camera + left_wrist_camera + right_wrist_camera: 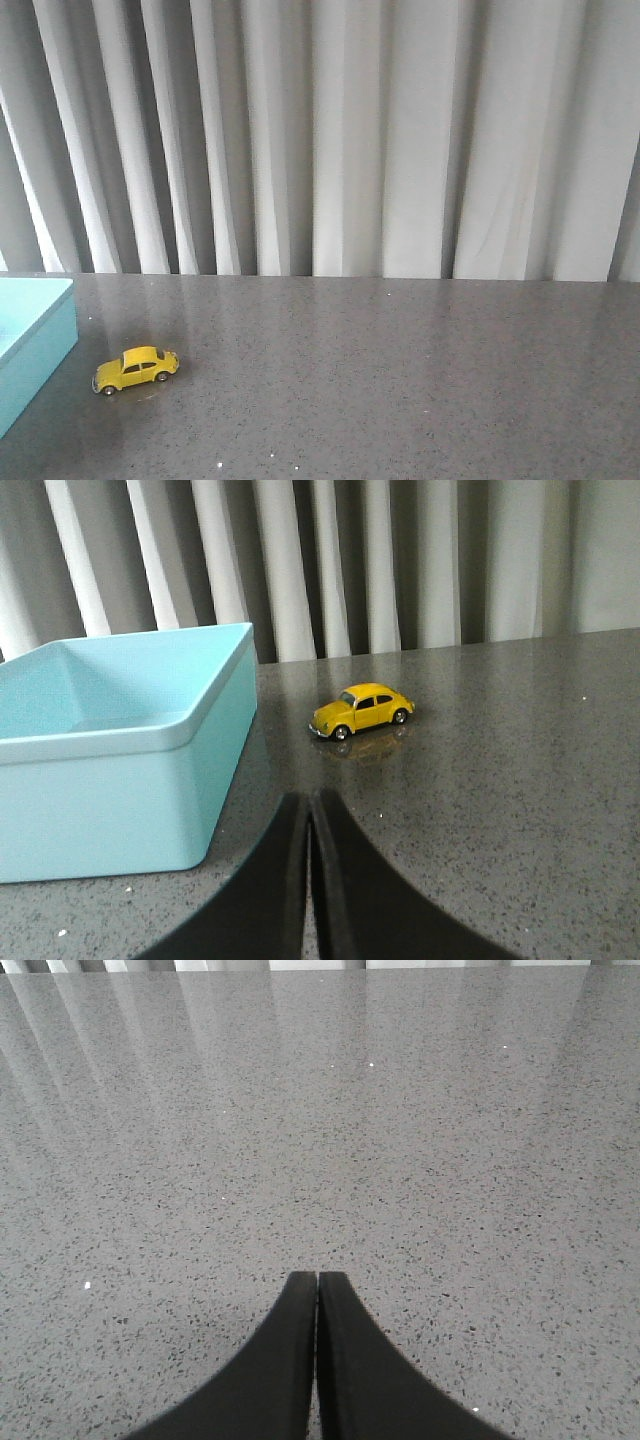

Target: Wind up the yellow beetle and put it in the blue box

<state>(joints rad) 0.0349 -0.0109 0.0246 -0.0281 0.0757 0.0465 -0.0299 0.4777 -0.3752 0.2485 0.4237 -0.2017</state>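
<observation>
The yellow beetle [136,369] stands on its wheels on the grey speckled table, at the left of the front view, just right of the blue box [30,345]. In the left wrist view the beetle [362,710] sits beyond my left gripper [309,802], which is shut on nothing. The blue box [120,780] stands beside the fingers, its pale inside bare as far as it shows. My right gripper [317,1278] is shut over bare tabletop, with neither task object in its view. Neither arm appears in the front view.
A grey-white curtain [340,130] hangs behind the table's far edge [400,279]. The grey speckled tabletop [420,380] stretches right of the beetle.
</observation>
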